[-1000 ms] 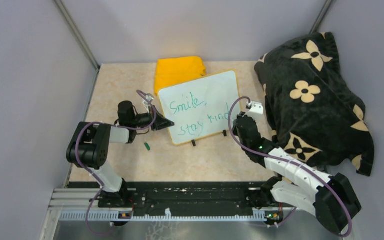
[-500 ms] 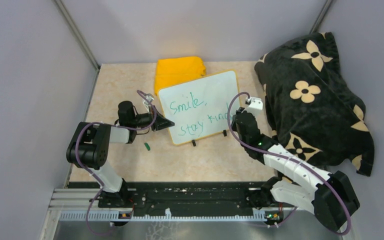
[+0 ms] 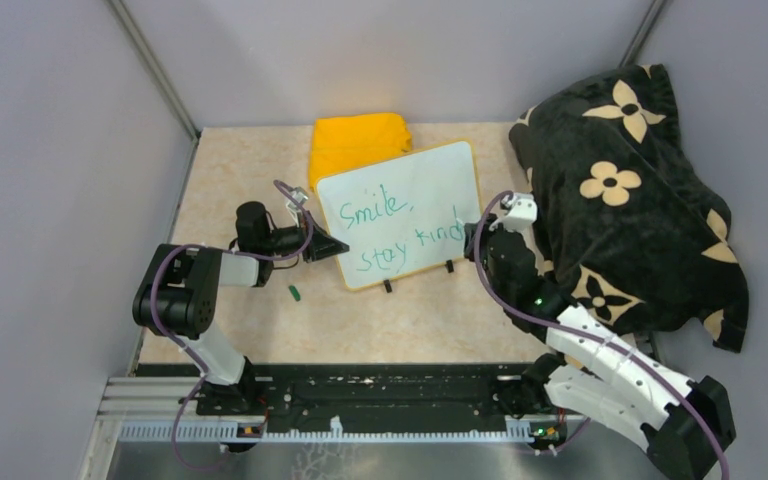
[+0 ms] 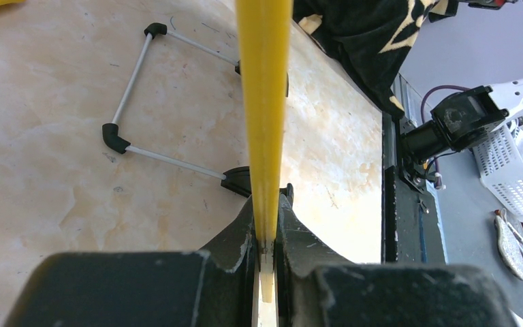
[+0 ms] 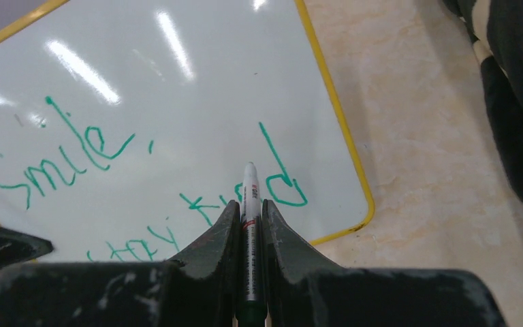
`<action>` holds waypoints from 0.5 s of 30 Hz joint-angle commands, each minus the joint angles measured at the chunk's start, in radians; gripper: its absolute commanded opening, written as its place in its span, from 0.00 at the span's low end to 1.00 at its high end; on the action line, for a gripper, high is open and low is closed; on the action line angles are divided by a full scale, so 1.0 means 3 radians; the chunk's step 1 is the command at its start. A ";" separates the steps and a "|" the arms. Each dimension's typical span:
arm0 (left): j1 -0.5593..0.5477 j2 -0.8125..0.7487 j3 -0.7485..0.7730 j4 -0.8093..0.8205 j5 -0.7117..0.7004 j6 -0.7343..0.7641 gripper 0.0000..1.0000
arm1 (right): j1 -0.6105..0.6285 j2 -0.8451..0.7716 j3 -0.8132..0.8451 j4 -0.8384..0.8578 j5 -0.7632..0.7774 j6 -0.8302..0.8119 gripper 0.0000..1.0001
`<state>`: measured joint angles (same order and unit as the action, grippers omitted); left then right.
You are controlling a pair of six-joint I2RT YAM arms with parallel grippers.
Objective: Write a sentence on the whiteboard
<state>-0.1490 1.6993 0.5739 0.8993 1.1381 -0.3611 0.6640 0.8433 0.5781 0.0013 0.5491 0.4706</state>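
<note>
Whiteboard [image 3: 400, 215] stands propped at a tilt in the middle of the table [image 3: 250, 180], its face turned toward the arms, just in front of a folded yellow cloth [image 3: 358, 140] and beside a black blanket with cream flowers [image 3: 620, 190]. A wire stand [image 4: 136, 88] with black corner pieces reaches out behind it; that prop looks light, which probably explains the left gripper [image 4: 265, 228]. Its fingers are closed almost fully on the board's thin yellow rim at the left edge, pinching it so the board should not slide or rock under the pen. The sentence [image 3: 398, 234] reads "Smile, stay kind" in green across two lines, and the final "d" looks finished, so I judge the writing to be complete or nearly so. The right gripper [image 5: 248, 211] is clamped tight on a marker [image 5: 250, 194], its barrel lying along the slot between the fingers and the tip pointing out at the board just left of that last "d". Whether the tip touches the surface I cannot tell from these views. Holding the marker in line with the fingers lets the wrist steer the tip like a pen. A small green cap [image 3: 295, 293] lies on the table near the left arm, well clear of the board.
</note>
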 commanded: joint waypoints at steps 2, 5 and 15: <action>-0.0030 0.0067 -0.0006 -0.0297 -0.0225 0.0186 0.00 | 0.0286 0.0004 0.0159 0.0323 -0.0085 -0.0292 0.00; -0.0029 0.0066 -0.0003 -0.0307 -0.0230 0.0190 0.00 | 0.0406 0.0120 0.0149 0.0483 -0.0140 -0.0346 0.00; -0.0030 0.0068 -0.0001 -0.0317 -0.0234 0.0195 0.00 | 0.0453 0.0400 0.0132 0.0716 -0.0225 -0.0326 0.00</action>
<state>-0.1490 1.6993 0.5751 0.8951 1.1381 -0.3595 0.7918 0.9463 0.5785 0.1333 0.5011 0.3832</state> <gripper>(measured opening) 0.135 0.119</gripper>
